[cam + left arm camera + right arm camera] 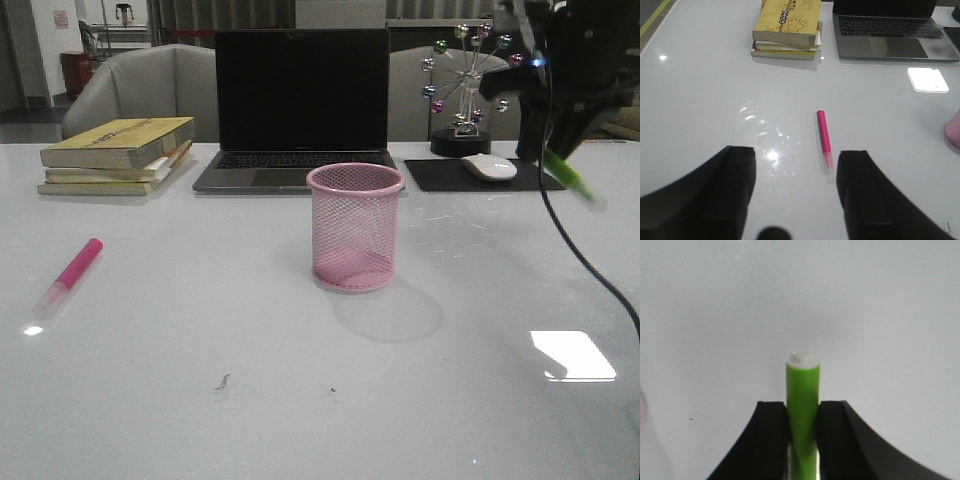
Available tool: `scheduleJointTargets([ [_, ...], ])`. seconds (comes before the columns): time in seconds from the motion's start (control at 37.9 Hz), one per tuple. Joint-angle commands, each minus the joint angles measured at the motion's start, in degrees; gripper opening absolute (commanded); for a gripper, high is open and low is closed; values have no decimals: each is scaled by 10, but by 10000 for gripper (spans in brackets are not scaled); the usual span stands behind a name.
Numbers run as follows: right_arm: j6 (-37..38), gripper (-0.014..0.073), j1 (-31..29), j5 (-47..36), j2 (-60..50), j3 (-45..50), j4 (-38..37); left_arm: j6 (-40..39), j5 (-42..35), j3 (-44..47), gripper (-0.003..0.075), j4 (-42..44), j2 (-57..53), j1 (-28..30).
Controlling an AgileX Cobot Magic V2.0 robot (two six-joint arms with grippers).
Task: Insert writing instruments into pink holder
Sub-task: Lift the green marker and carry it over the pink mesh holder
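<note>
Two highlighters here, and only one is off the white bench (200, 400), which fills most of the front frame. Along the back edge, top middle, an open laptop (300, 100) with a dark screen; a stack of yellowish books (115, 155) sits to its left in the upper left. Upper right has a black mouse pad (440, 175) with a white mouse (488, 167) on it, plus a little ferris-wheel desk toy (462, 90) with coloured balls behind.

The right arm (575, 70) hangs dark in the top right corner, up above the bench. Its right gripper (802, 440) has the jaws clamped on the green highlighter (572, 178), one black finger pressed to each side in the right wrist view; in the front view the marker pokes out slanting down toward the right edge.

The pink holder (355, 227) stands upright dead centre of the front frame, just in front of the laptop, and looks empty through the mesh.

The pink highlighter (70, 275) lies flat on the bench at mid-left, well apart from the cup. In the left wrist view it sits just beyond the left gripper (795, 170), whose jaws are spread wide with nothing between them.
</note>
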Motion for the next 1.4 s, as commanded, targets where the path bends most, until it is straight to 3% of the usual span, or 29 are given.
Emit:
scheduleJointTargets([
  [0.0, -6, 38, 11, -54, -69, -15, -3, 1, -50, -20, 435, -7, 3, 1],
  [0.16, -6, 38, 38, -100, -117, -1, -3, 1, -50, -20, 435, -7, 3, 1],
  [0.29, -6, 37, 65, -192, -162, 57, 3, 1, -50, -20, 435, -7, 3, 1],
  [0.55, -6, 32, 144, -514, -252, 266, 32, 1, -50, -20, 435, -7, 3, 1],
  [0.74, -6, 29, 203, -778, -234, 362, 21, 1, -50, -20, 435, -7, 3, 1],
  [0.82, -6, 29, 216, -809, -213, 373, 13, 1, -50, -20, 435, -7, 3, 1],
  [1.24, -6, 38, 221, -806, -140, 373, 13, 1, -50, -20, 435, -7, 3, 1],
  [1.37, -6, 173, 221, -787, -140, 373, 13, 1, -50, -20, 435, -7, 3, 1],
])
